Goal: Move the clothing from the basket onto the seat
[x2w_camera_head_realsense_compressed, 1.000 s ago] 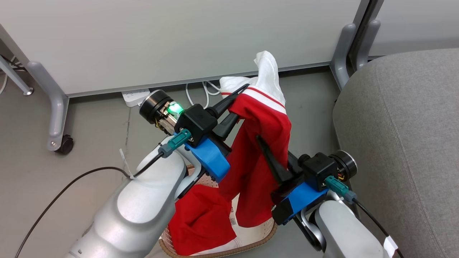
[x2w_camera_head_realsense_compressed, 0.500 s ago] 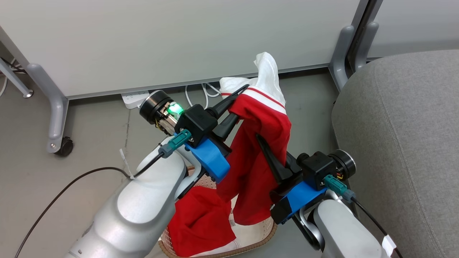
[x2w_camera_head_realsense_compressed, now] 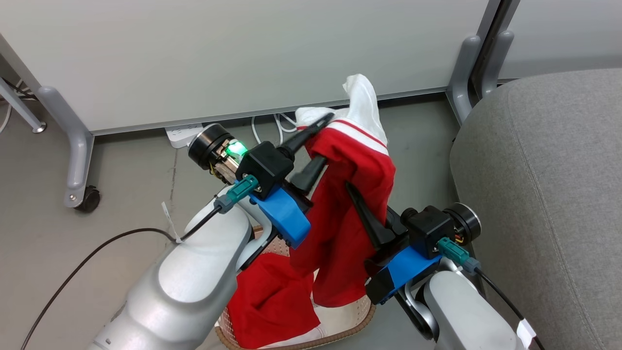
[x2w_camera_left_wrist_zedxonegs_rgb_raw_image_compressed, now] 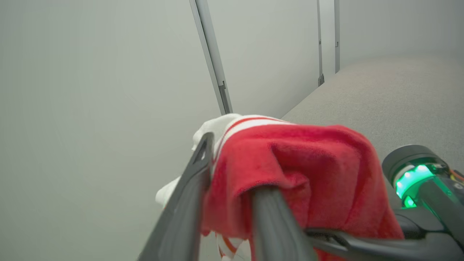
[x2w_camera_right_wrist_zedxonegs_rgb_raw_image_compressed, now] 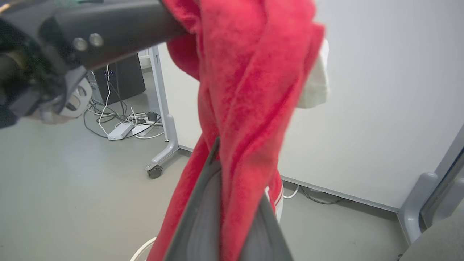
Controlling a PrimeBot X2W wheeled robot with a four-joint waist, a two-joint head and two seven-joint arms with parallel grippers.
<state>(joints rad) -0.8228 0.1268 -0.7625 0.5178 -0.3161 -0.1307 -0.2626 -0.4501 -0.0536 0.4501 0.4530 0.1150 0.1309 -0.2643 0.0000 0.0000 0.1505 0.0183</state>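
Right gripper (x2w_camera_head_realsense_compressed: 354, 194) pinches the red garment (x2w_camera_head_realsense_compressed: 340, 233) mid-length. Above it, the left gripper (x2w_camera_head_realsense_compressed: 329, 137) carries the collar between parted fingers; whether it clamps cannot be told. Two holds likely keep the cloth clear of the basket (x2w_camera_head_realsense_compressed: 358, 305) below, for carrying right to the seat (x2w_camera_head_realsense_compressed: 549, 194).

Bright even light, soft shadows, blurred foregrounds

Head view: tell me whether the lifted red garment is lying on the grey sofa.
No, the red garment hangs from the left gripper and right gripper above the basket, apart from the sofa.
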